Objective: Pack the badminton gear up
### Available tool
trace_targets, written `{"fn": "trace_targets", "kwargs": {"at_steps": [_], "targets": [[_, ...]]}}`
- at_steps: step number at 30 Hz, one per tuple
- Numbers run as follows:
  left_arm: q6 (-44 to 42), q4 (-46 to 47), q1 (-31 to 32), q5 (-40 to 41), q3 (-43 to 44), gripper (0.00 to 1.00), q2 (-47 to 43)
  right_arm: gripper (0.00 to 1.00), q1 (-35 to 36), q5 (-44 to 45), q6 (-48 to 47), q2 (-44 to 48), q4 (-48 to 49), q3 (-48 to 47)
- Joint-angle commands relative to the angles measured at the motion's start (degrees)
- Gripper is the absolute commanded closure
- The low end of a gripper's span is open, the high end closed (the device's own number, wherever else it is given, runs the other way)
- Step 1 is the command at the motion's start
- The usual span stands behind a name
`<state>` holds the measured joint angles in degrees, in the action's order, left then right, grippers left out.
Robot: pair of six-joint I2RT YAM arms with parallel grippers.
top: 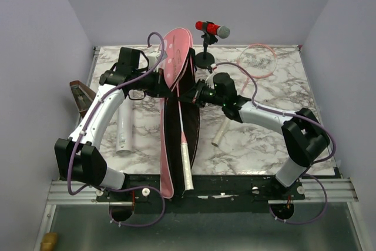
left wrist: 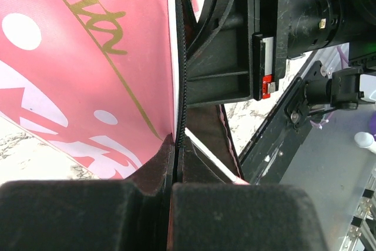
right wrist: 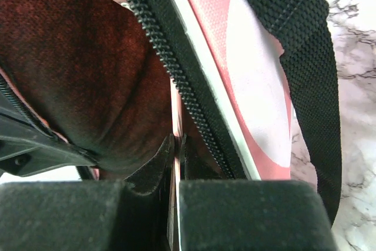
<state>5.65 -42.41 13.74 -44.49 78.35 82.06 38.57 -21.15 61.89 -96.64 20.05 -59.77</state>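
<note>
The long pink bag [top: 175, 48] lies lengthwise down the table's middle, unzipped, its dark inside [top: 171, 139] showing. One racket's white handle [top: 187, 160] lies in the opening. The second racket lies to the right, pink head [top: 259, 60] at the back, handle [top: 220, 133] toward me. The white tube [top: 124, 127] lies left of the bag. My left gripper [top: 166, 86] is shut on the bag's left zipper edge [left wrist: 176, 139], beside the pink flap [left wrist: 88, 57]. My right gripper [top: 192, 95] is shut on the thin shaft of the racket in the bag, with the black strap [right wrist: 308, 57] beside it.
A red microphone [top: 211, 29] on a black stand [top: 205, 59] stands at the back, just right of the bag's far end. A brown wedge-shaped box [top: 79, 93] sits at the table's left edge. Grey walls close in the left, right and back sides.
</note>
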Motion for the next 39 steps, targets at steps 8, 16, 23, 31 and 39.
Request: {"fn": "trace_targets", "kwargs": {"at_steps": [8,16,23,31,39], "targets": [[0.9,-3.1,1.0,-5.8,1.9,1.0,0.6,0.8,3.3,10.6,-2.0,-2.8,0.2,-1.1],[0.9,-3.0,0.5,-6.1,2.0,1.0,1.3,0.58,4.7,12.7,-4.1,-0.7,-4.5,-2.5],[1.5,-2.7,-0.8,-6.7,1.7,1.0,2.2,0.54,4.7,13.3,-5.5,8.1,-8.8,1.8],[1.7,-2.8,-1.6,-7.7,2.3,1.0,2.4,0.46,4.4,25.3,-9.5,22.4,-24.9,3.5],[2.1,-2.7,-1.7,-8.6,2.6,1.0,2.1,0.43,-9.9,29.9,-11.0,27.7,-38.8,5.5]]}}
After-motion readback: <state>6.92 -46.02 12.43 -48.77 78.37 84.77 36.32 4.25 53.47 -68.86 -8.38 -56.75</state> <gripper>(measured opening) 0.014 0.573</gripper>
